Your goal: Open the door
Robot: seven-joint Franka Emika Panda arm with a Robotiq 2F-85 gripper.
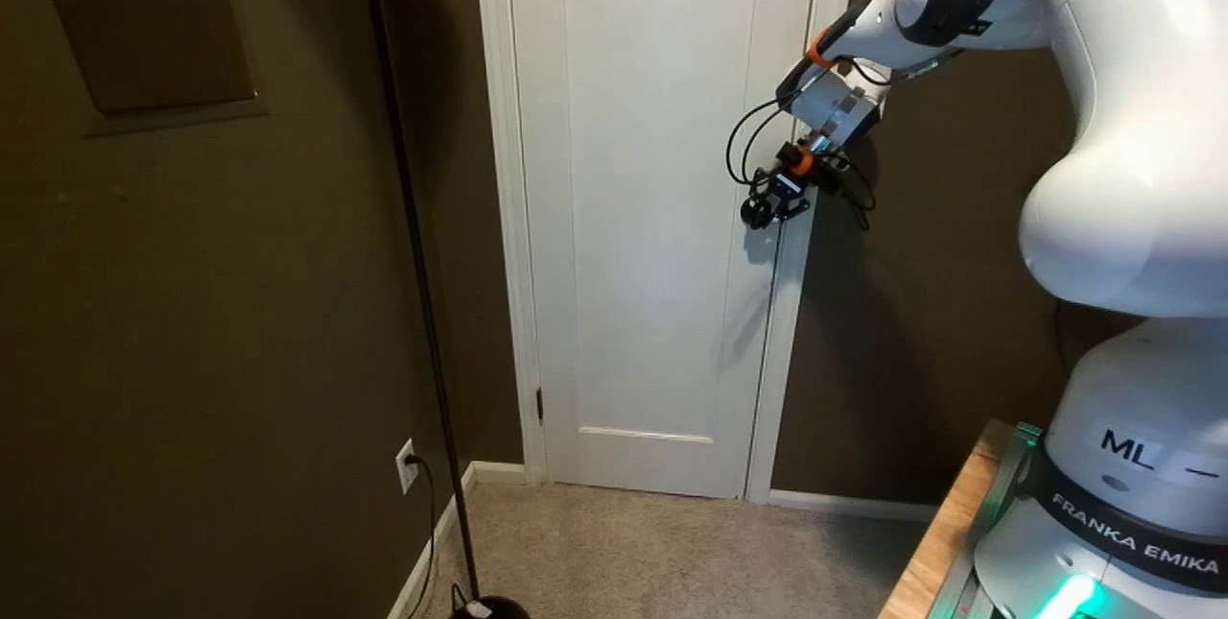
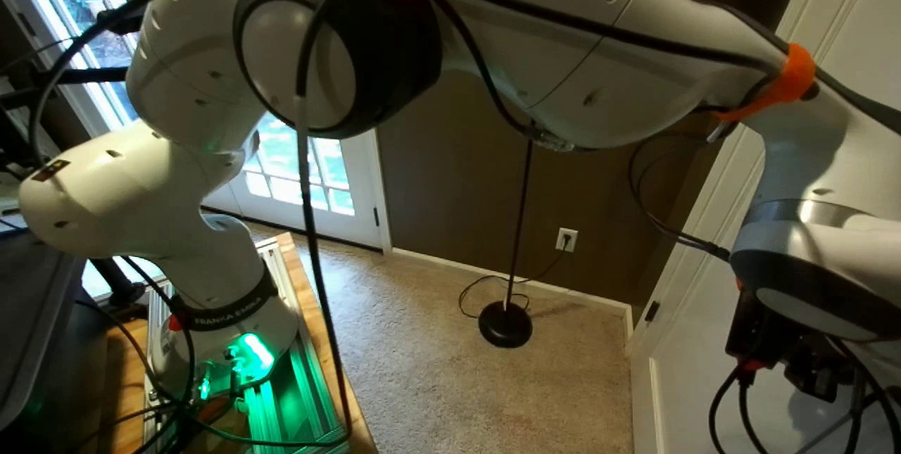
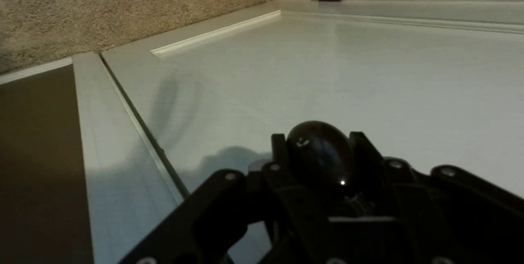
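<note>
The tall white door (image 1: 662, 216) stands in its white frame, with a thin dark gap along the knob side. It also shows in the wrist view (image 3: 389, 80) and at the right of an exterior view (image 2: 693, 383). The dark, glossy round knob (image 3: 319, 149) sits between my two fingers in the wrist view. My gripper (image 3: 319, 143) has one finger on each side of the knob, both appearing to touch it. In an exterior view the gripper (image 1: 779, 200) is at the door's right edge. The knob's base is hidden behind the fingers.
A thin black floor lamp (image 2: 505, 324) stands near the hinge-side corner. A wall outlet (image 1: 407, 466) with a plugged cord is beside it. White frame trim (image 3: 110, 165) runs along the knob side. Cables hang around the wrist. The robot stands on a wooden table (image 1: 945, 533).
</note>
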